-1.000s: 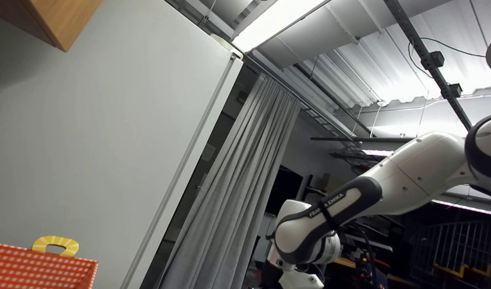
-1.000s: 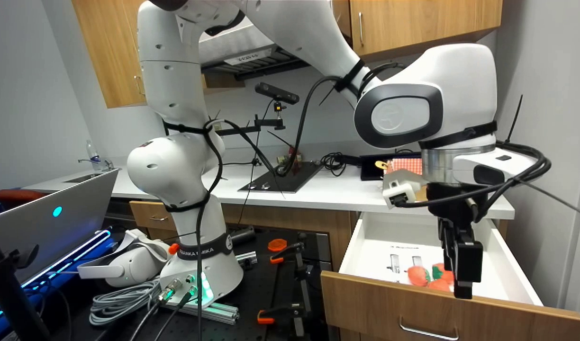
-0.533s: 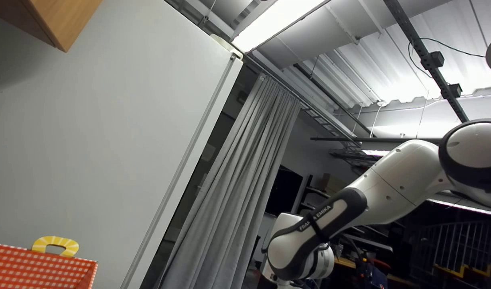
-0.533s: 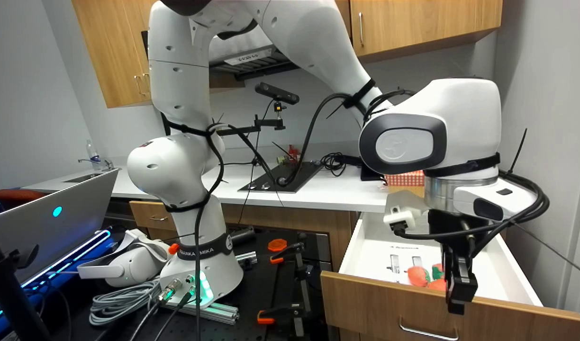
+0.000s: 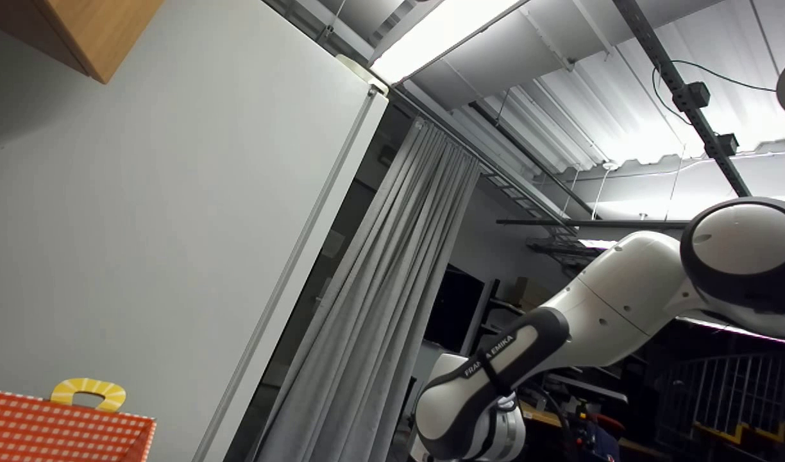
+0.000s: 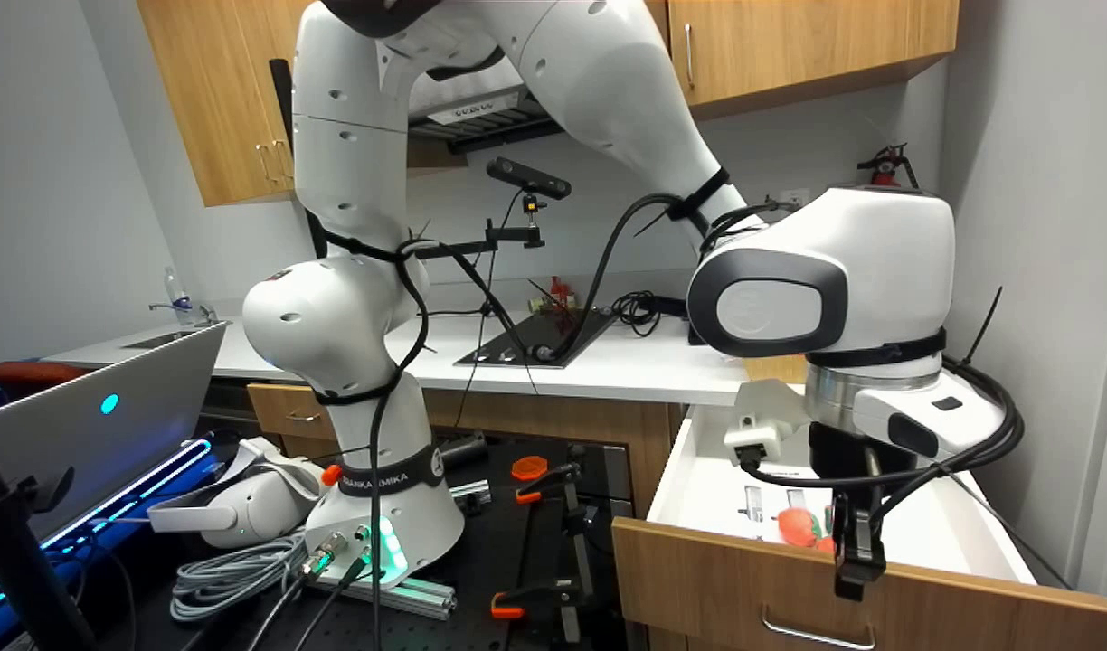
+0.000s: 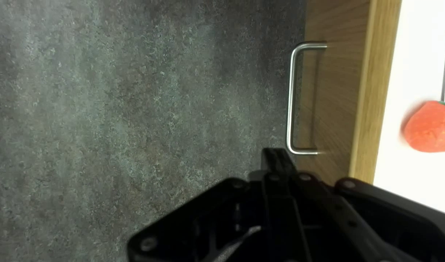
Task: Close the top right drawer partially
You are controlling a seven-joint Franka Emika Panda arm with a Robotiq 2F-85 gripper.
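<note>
"Where is the drawer (image 6: pixel 716 579)?"

"Lower right in an exterior view, well out from under the white surface (image 6: pixel 644 371), its inside in plain sight. A red, strawberry-like piece (image 7: pixel 429 127) lies in it, near the wooden front panel (image 7: pixel 335 94)."

"And the tool (image 7: pixel 277 157)?"

"Hanging tips down, on the outer side of that panel. The wrist view has its tips together, side by side."

"Touching the panel?"

"I can't tell. The tips do show just beside one end of the metal handle (image 7: pixel 291 98), with the grey floor (image 7: pixel 117 109) behind them."

"What about the arm (image 6: pixel 626 99)?"

"It is in both exterior views, white with dark joints, its elbow high and its wrist low over the drawer."

"Anything else?"

"A red checked box (image 5: pixel 65 430) with a yellow grip (image 5: pixel 88 385), at the lower left corner of an exterior view."
</note>
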